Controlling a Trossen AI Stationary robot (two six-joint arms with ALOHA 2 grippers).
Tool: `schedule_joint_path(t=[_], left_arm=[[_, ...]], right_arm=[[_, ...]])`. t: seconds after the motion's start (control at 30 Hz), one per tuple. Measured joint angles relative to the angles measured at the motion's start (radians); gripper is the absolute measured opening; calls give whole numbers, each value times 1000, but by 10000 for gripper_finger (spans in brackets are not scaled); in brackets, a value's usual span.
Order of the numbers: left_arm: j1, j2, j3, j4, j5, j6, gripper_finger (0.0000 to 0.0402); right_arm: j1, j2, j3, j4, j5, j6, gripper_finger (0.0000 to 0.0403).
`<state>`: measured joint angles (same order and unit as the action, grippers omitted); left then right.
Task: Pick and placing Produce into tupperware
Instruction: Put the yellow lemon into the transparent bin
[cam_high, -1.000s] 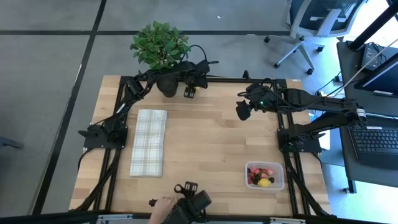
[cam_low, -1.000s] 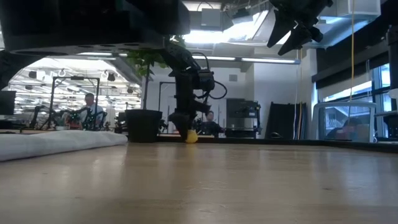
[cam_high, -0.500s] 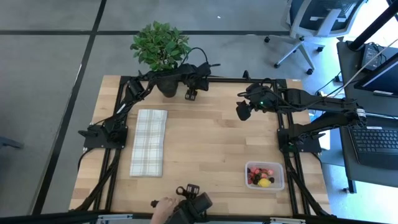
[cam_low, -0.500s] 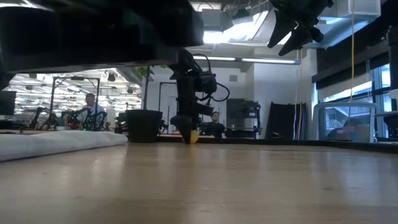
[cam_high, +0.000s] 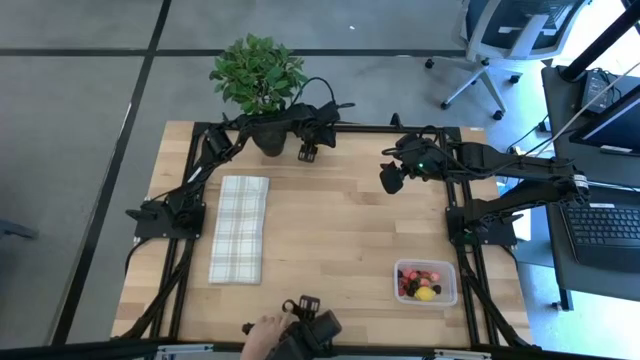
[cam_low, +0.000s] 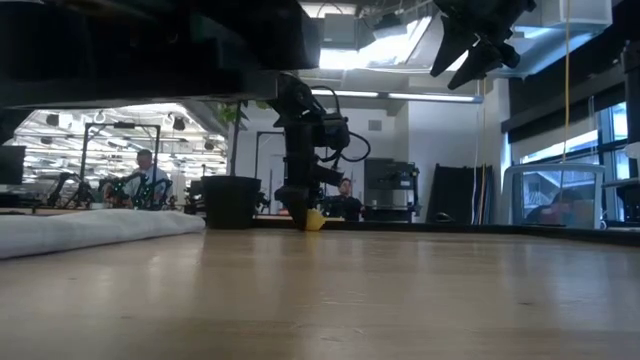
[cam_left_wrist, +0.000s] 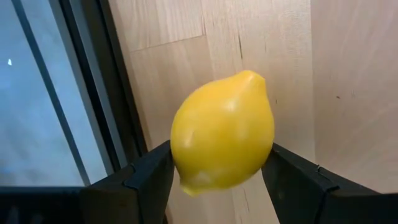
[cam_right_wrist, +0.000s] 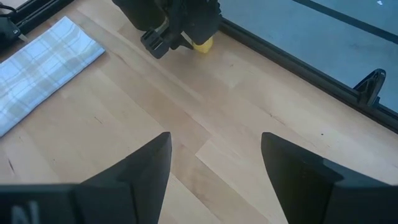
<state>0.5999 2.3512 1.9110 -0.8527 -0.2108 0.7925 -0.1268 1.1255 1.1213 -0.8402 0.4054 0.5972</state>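
My left gripper (cam_high: 308, 152) stands at the table's far edge beside the plant pot, pointing down and shut on a yellow toy lemon (cam_left_wrist: 224, 127), which also shows in the low view as lemon (cam_low: 313, 220). My right gripper (cam_high: 390, 180) hangs open, raised high over the far right part of the table, and touches nothing. The clear tub (cam_high: 449, 283) rests on its base near the near right corner. It holds red, dark and yellow fruit pieces (cam_high: 421, 283). My left gripper pinches the lemon between its two fingers (cam_left_wrist: 146, 177), one on each of its long sides (cam_left_wrist: 180, 155), across its widest part. The fingers come from above, pointing down. In the low view the lemon's underside sits at table level.
A white-and-grey plaid cloth (cam_high: 240, 228) lies flat on the left half. A green potted plant (cam_high: 257, 72) stands at the far edge, just left of my left gripper. A person's hand (cam_high: 262, 330) shows at the near edge. Bare wood spans the middle.
My left gripper has shifted slightly toward the right and near edges, over the lemon. The yellow that showed beside it in the high view is now covered. The lemon has stayed by the far edge.
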Motion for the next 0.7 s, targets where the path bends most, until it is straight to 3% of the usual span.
schedule_joint_path(t=[0.7], left_arm=[[-16, 0, -1, 17, -15, 3, 207]], right_arm=[[0, 0, 0, 1, 0, 0, 249]])
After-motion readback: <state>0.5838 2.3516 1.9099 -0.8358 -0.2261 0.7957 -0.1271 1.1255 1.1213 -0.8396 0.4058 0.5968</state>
